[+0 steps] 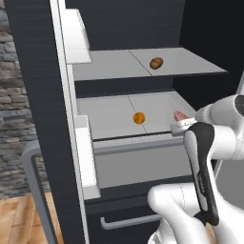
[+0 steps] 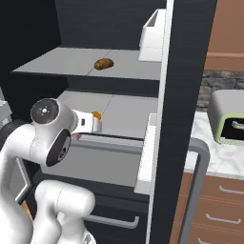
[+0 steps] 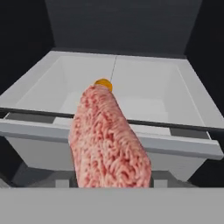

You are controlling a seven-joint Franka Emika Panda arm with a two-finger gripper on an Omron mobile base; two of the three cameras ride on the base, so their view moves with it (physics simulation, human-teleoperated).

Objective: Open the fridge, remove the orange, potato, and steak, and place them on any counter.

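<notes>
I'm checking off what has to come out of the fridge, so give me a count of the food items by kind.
Orange: 1, on the lower shelf.
Potato: 1, on the upper shelf.
Steak: 1, right at the end effector, at the front of the lower shelf.
Total: 3
</notes>
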